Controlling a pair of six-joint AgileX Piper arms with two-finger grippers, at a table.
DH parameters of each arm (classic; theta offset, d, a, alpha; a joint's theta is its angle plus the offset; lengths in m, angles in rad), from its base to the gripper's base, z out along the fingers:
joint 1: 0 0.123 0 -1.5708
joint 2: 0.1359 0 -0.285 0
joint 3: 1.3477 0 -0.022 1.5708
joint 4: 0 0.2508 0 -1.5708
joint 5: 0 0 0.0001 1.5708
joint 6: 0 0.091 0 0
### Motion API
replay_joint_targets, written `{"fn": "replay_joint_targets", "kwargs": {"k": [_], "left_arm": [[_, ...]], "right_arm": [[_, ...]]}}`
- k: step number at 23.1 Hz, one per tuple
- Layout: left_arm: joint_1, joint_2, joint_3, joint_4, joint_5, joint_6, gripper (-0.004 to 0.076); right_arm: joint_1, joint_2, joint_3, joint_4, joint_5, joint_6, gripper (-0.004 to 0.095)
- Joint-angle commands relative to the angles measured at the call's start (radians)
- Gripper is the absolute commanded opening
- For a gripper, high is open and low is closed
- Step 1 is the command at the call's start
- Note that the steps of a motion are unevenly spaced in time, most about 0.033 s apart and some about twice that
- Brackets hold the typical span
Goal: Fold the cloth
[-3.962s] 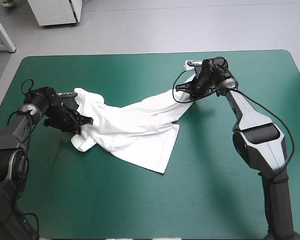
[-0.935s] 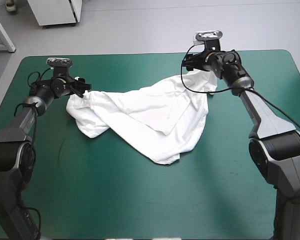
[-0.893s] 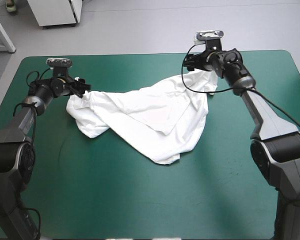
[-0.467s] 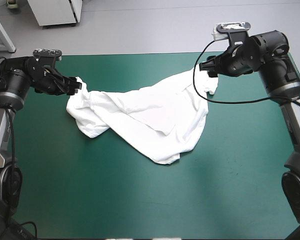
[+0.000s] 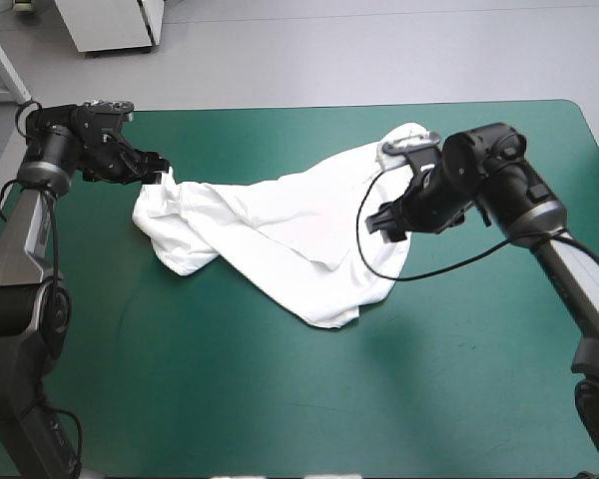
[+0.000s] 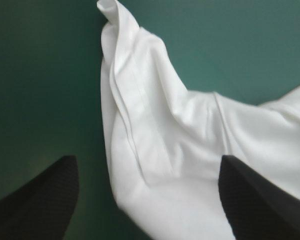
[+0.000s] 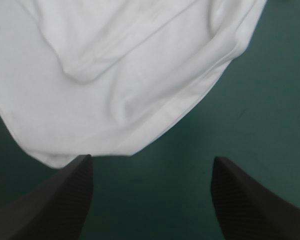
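The white T-shirt [image 5: 280,230] lies crumpled across the middle of the table, stretched from far left to far right. My left gripper [image 5: 158,168] is at its left end, open. In the left wrist view [image 6: 145,162] a folded edge of the T-shirt [image 6: 180,135] runs between and ahead of the black fingers [image 6: 45,195]. My right gripper [image 5: 381,224] hovers open over the shirt's right side. In the right wrist view [image 7: 151,159] its fingers stand apart, and the T-shirt [image 7: 130,65] has its rounded edge just ahead of them.
The teal-green cover [image 5: 280,399] stretches wide between the shirt and the table's near edge. My left gripper is close to the far left corner of the table [image 5: 55,118].
My right gripper has left the shirt's far right corner, which now lies on the table, and has swung toward the near side over the shirt. The left gripper has risen and moved toward the far left.
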Motion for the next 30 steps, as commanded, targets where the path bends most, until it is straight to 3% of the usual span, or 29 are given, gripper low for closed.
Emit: {"fn": "replay_joint_targets", "kwargs": {"k": [1, 5, 6, 9, 14, 18, 19, 23, 30], "left_arm": [[0.005, 0.084, -0.203, -0.012, 0.026, -0.007, 0.0566], [0.005, 0.286, -0.507, -0.048, 0.206, -0.003, 0.0533], [0.005, 0.312, -0.545, -0.045, 0.206, -0.024, 0.0515], [0.005, 0.360, -0.560, -0.037, 0.206, -0.026, 0.0426], [0.003, 0.433, -0.557, -0.015, 0.206, -0.031, 0.0418], [0.003, 0.511, -0.540, -0.016, 0.206, -0.051, 0.0408], [0.003, 0.518, -0.533, -0.016, 0.206, -0.051, 0.0370], [0.003, 0.512, -0.515, -0.014, 0.206, -0.034, 0.0002], [0.003, 0.506, -0.511, -0.051, 0.206, -0.001, -0.0003]], "right_arm": [[0.077, -0.052, 0.073, 0.006, -0.028, -0.013, 0.0623], [0.188, -0.052, 0.159, -0.036, -0.028, 0.012, 0.0600], [0.210, -0.052, 0.168, -0.041, -0.028, 0.012, 0.0600], [0.297, -0.052, 0.177, -0.046, -0.028, 0.042, 0.0600], [0.407, -0.048, 0.177, -0.087, -0.028, 0.076, 0.0600], [0.415, -0.027, 0.177, -0.096, -0.028, 0.079, 0.0600], [0.415, -0.015, 0.177, -0.097, -0.028, 0.079, 0.0600], [0.420, 0.054, 0.177, -0.096, -0.045, 0.052, 0.0600], [0.436, 0.164, 0.177, -0.107, -0.202, 0.026, 0.0600]]}}
